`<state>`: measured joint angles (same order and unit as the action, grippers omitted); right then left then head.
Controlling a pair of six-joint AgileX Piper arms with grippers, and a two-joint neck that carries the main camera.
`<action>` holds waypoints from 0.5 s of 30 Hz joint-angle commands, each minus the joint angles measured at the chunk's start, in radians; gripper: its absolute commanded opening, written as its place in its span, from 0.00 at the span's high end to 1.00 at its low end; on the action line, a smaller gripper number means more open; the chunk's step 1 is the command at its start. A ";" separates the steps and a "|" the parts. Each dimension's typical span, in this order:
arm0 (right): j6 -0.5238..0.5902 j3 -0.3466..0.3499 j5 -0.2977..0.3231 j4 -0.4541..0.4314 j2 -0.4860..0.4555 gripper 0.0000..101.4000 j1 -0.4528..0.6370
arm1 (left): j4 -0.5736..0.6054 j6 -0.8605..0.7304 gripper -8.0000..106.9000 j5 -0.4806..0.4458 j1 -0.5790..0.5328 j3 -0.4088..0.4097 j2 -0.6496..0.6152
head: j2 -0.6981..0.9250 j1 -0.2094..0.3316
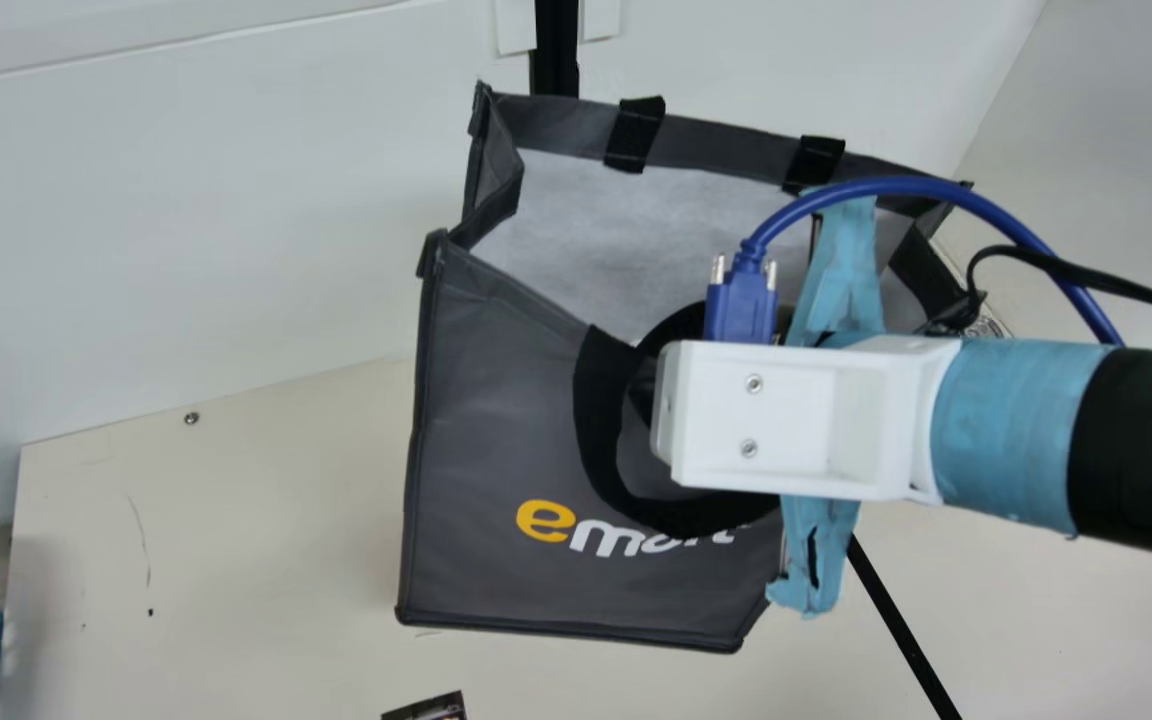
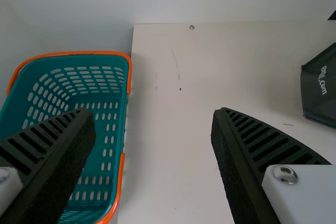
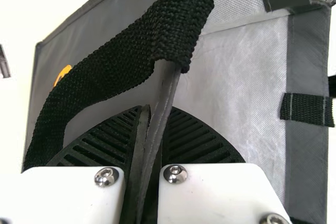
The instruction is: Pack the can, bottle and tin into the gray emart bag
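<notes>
- Bag (image 1: 496, 420) open in main view
- Right wrist view: rim (image 3: 162, 106) clamped by right gripper (image 1: 844, 280)
- Left wrist view: basket's (image 2: 79, 53) inside; left gripper (image 2: 152, 113) spread wide

In the main view, the right arm (image 1: 1136, 440) is black and rounded, with a pale-blue wrap (image 1: 1021, 430), a boxy white bracket (image 1: 806, 425) with two small silver screws (image 1: 754, 384), a deep-blue plug (image 1: 739, 308) with silver thumbscrews (image 1: 718, 268), a thick blue cable (image 1: 936, 188), a thin black cable (image 1: 1086, 277), and, on the right claw (image 1: 841, 270), wrinkled light-blue covering. In the left wrist view, the left claw (image 2: 154, 114) has black ribbed fingers (image 2: 262, 140) with rough, grainy sides and white mounts (image 2: 310, 190) with silver screws (image 2: 285, 173). Matching white parts and domed socket screws (image 3: 175, 173) show in the right wrist view, beside black, slotted, rounded fingers (image 3: 197, 142).
</notes>
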<state>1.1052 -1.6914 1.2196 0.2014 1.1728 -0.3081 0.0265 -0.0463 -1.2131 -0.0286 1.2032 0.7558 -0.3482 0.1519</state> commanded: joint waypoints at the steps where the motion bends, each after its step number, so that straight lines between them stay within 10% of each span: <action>1: -0.008 0.014 0.000 -0.001 -0.002 1.00 -0.009 | 0.000 0.000 0.15 0.000 0.000 0.000 0.000 | -0.001 0.023; 15: -0.036 0.092 0.000 0.008 -0.009 1.00 -0.052 | 0.000 0.000 0.15 0.000 0.000 0.000 0.000 | -0.001 0.023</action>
<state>1.0705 -1.6019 1.2199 0.2074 1.1633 -0.3582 0.0265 -0.0463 -1.2131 -0.0286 1.2032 0.7558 -0.3482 0.1519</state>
